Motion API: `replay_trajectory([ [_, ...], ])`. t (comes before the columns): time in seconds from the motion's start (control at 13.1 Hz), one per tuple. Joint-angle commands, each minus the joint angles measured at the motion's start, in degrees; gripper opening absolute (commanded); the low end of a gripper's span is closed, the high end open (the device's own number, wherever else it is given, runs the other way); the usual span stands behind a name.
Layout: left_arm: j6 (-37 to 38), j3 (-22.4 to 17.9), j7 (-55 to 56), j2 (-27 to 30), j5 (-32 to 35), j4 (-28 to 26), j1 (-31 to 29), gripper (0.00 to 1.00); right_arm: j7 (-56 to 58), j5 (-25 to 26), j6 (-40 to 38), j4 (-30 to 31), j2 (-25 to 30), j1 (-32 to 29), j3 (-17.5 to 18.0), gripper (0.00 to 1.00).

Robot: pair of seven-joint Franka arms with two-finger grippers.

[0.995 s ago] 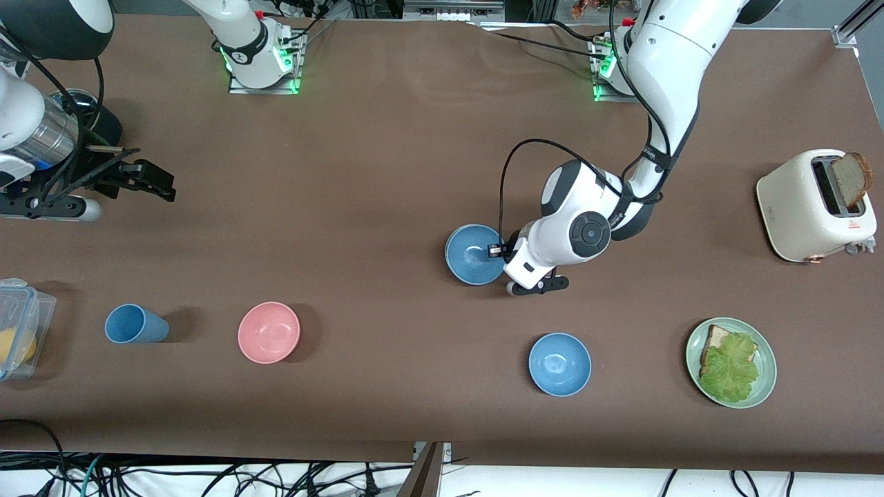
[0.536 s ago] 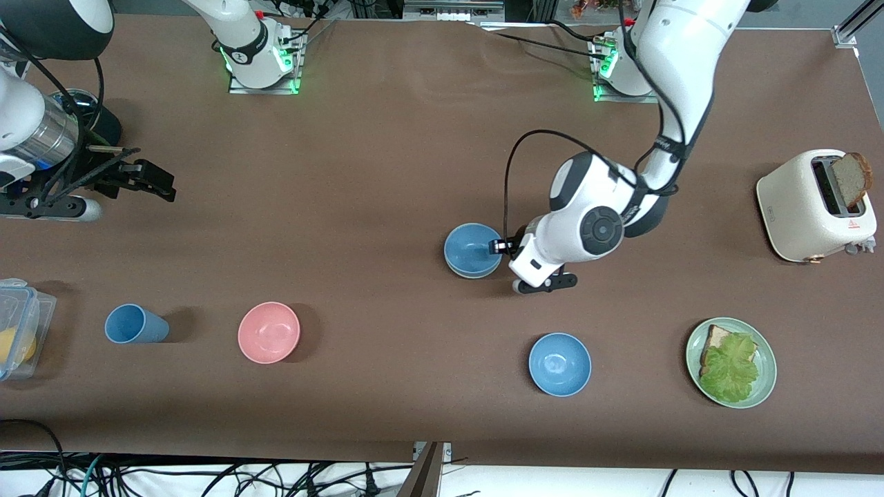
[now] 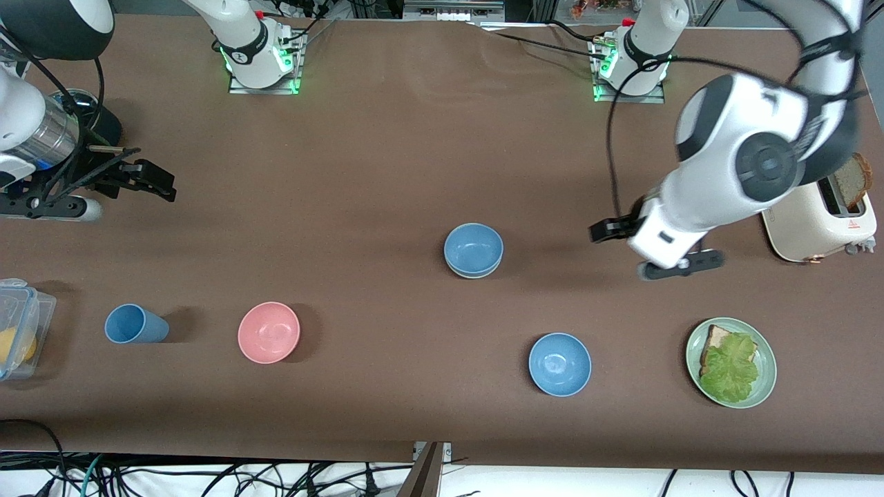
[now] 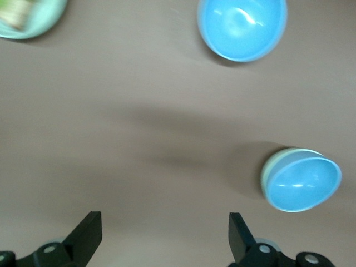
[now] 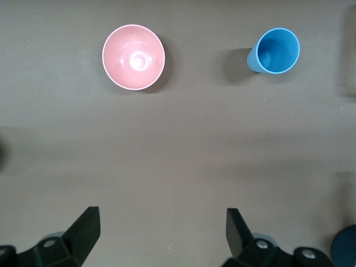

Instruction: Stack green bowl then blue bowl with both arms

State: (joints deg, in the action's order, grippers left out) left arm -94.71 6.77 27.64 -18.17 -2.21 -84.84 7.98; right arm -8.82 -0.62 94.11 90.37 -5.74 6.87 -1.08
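The blue bowl [image 3: 473,247] [image 4: 303,184] sits nested in the green bowl [image 3: 472,275] [image 4: 268,171] near the middle of the table; only a thin strip of the green rim shows under it. A second blue bowl [image 3: 559,364] [image 4: 242,28] stands alone, nearer to the front camera. My left gripper [image 3: 599,232] [image 4: 165,228] hangs open and empty over bare table between the stack and the toaster. My right gripper [image 3: 157,182] [image 5: 163,225] waits open and empty over the right arm's end of the table.
A pink bowl [image 3: 268,332] [image 5: 133,57] and a blue cup [image 3: 135,324] [image 5: 276,51] stand toward the right arm's end, beside a clear plastic box [image 3: 17,335]. A green plate with bread and lettuce [image 3: 731,362] and a toaster [image 3: 815,207] are at the left arm's end.
My left gripper opened, let go of the blue bowl in the green bowl, then rose and drew away toward the toaster. The right arm has not moved.
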Motion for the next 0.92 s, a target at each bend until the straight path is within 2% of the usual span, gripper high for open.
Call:
replay_trajectory([
  [0.0,6.9,0.1,-8.4,-0.4,1.5,6.1,-6.5,1.00,-0.1,-0.5,-0.7,-0.3,0.2,-0.2,0.3,1.00],
  [0.15,8.2,0.2,-13.1,1.6,1.2,6.5,-11.4,1.00,-0.1,-0.5,-0.7,-0.3,0.2,-0.2,0.3,1.00],
  [0.31,6.8,1.1,-14.2,4.8,0.6,3.6,-14.1,1.00,-0.1,-0.6,-0.7,-0.3,0.2,-0.2,0.2,1.00],
  [0.38,5.1,0.9,-14.5,6.3,0.6,1.2,-13.7,1.00,-0.1,-0.5,-0.7,-0.3,0.2,-0.2,0.3,1.00],
  [0.46,-0.4,0.0,-14.5,9.7,0.7,-4.9,-12.2,1.00,-0.1,-0.6,-0.7,-0.3,0.2,-0.2,0.2,1.00],
  [0.54,-6.5,-3.2,-14.6,14.2,0.7,-12.0,-8.6,1.00,-0.1,-0.6,-0.8,-0.3,0.2,-0.2,0.2,1.00],
  [0.61,-8.5,-6.4,-17.2,16.9,0.7,-16.3,-5.0,1.00,-0.2,-0.6,-0.9,-0.3,0.2,-0.2,0.2,1.00],
  [0.69,-7.9,-7.7,-22.8,17.8,0.7,-17.4,-3.9,1.00,-0.2,-0.6,-0.9,-0.3,0.2,-0.2,0.2,1.00],
  [0.84,-4.9,-7.9,-24.1,17.7,1.3,-16.5,-3.7,1.00,-0.2,-0.6,-0.9,-0.3,0.2,-0.2,0.2,1.00],
])
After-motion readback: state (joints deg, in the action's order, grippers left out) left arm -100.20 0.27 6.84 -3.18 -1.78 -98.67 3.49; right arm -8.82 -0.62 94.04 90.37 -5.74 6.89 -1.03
